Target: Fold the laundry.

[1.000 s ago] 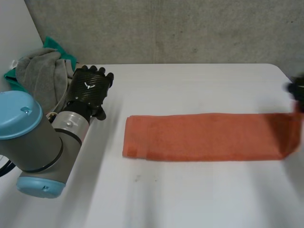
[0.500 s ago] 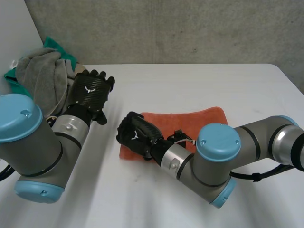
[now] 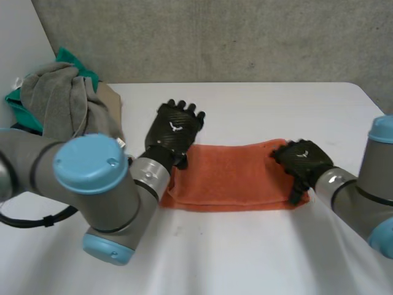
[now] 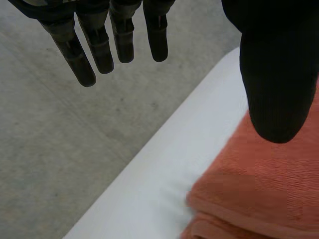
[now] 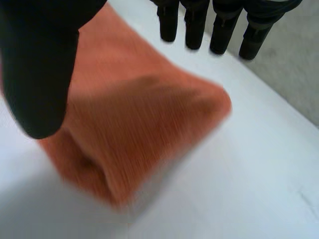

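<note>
The orange towel was long; now it lies folded in half on the table. The left hand and right hand sit at its ends, both empty with straight fingers, so this fold looks done

The orange towel lies folded flat, a layered rectangle, mid-table on the white table.

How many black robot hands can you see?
2. The left hand is at the orange towel's left end, near its far corner; the right hand is at its right end.
</note>
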{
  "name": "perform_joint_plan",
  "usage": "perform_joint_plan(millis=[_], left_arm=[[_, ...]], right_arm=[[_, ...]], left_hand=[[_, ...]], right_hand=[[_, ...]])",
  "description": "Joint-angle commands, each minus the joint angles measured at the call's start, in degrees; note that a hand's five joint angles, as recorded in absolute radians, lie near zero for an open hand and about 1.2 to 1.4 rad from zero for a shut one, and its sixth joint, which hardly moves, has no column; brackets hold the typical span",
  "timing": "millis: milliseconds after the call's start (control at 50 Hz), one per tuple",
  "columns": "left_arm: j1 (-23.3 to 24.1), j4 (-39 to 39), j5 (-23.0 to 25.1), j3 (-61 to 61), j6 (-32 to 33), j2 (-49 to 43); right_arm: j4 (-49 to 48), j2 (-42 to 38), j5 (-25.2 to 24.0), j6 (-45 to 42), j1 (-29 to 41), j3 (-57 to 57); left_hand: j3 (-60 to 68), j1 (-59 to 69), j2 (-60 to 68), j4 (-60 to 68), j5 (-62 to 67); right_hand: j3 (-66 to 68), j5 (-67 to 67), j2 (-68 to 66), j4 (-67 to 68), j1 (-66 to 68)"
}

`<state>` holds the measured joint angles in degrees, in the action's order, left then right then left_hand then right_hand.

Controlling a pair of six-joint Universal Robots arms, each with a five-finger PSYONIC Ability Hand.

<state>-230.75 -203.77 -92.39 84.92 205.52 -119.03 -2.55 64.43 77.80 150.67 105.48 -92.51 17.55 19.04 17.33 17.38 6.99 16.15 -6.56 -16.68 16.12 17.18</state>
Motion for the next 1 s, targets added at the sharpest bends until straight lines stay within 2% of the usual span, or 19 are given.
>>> perform_joint_plan(millis=[20,80,200,260,360,440,580,640,660,680,720,800,880,1000], left_arm=[[1.71,0.48,-0.25,-3.18,-0.03,-6.56],[1.62,0.92,-0.42,-2.57,0.06,-6.3],[-0.05,3.11,-1.04,0.06,-0.03,-2.53],[-3.65,3.55,-1.74,3.14,-0.2,2.13],[-7.78,3.73,-2.01,7.79,0.06,8.19],[-9.27,3.91,-2.09,10.26,0.06,11.18],[-10.16,3.73,-2.09,12.11,-0.12,12.16],[-10.33,3.73,-2.09,11.5,-0.2,12.07],[-10.34,3.73,-2.09,11.32,-0.2,12.07],[-10.42,3.64,-2.09,11.15,-0.29,11.98],[-10.42,3.38,-2.01,10.62,-0.9,11.89],[-9.63,3.29,-1.92,8.69,-3.18,11.72],[-8.84,3.29,-1.92,5.79,-7.65,11.28],[-6.91,4.52,-1.57,2.18,-15.58,8.21]], right_arm=[[-5.8,-3.87,0.15,-11.44,-2.91,-1.54],[-5.98,-6.41,1.2,-13.11,-2.82,0.21],[-6.59,-6.51,5.95,-14.35,-0.64,4.08],[-7.64,-5.02,6.31,-15.58,6.03,6.72],[-11.59,-4.57,3.15,-19.35,17.46,9.97],[-18.09,-6.5,-3.86,-22.87,24.75,9.8],[-19.07,-13.27,-8.63,-22.09,29.61,13.14],[-19.77,-12.49,-7.24,-19.11,29.87,14.19],[-19.6,-12.31,-6.79,-17.97,29.52,14.46],[-19.6,-12.13,-6.44,-16.74,29.35,14.55],[-19.34,-11.7,-4.08,-12.88,29.43,14.37],[-18.29,-8.81,1.28,-5.5,28.91,13.24],[-15.31,-4.33,3.93,2.84,25.06,11.65],[-4.15,-0.71,3.76,13.15,19.86,13.84]], left_hand=[[-0.44,-1.93,-0.22,-0.27,0.12],[-0.44,-1.93,-0.22,-0.27,0.12],[-0.27,-1.76,-0.05,-0.1,0.28],[-0.43,-1.93,-0.22,-0.26,0.12],[-0.77,-2.26,-0.56,-0.6,-0.22],[-1.78,-3.27,-1.56,-1.61,-1.23],[-2.29,-3.78,-2.07,-2.12,-1.73],[-2.29,-3.78,-2.07,-2.12,-1.73],[-2.29,-3.78,-2.07,-2.12,-1.73],[-2.29,-3.78,-2.07,-2.12,-1.73],[-2.29,-3.78,-2.07,-2.12,-1.73],[-2.62,-4.11,-2.41,-2.45,-2.07],[-2.46,-3.95,-2.24,-2.29,-1.9],[-1.61,-3.11,-1.4,-1.45,-1.06]], right_hand=[[38.61,-38.19,-38.07,38.63,37.57],[63.75,-63.33,-63.21,63.77,62.71],[63.85,-63.44,-63.32,63.88,62.82],[63.85,-63.44,-63.32,63.88,62.82],[63.85,-63.44,-63.32,63.88,62.82],[63.85,-63.44,-63.32,63.88,62.82],[63.85,-63.44,-63.32,63.88,62.82],[63.85,-63.44,-63.32,63.88,62.82],[62.08,-61.66,-61.55,62.1,61.04],[44.08,-43.66,-43.54,44.1,43.04],[-6.15,6.56,6.68,-6.12,-7.18],[-6.15,6.56,6.68,-6.12,-7.18],[-6.15,6.56,6.68,-6.12,-7.18],[-6.15,6.56,6.68,-6.12,-7.18]])
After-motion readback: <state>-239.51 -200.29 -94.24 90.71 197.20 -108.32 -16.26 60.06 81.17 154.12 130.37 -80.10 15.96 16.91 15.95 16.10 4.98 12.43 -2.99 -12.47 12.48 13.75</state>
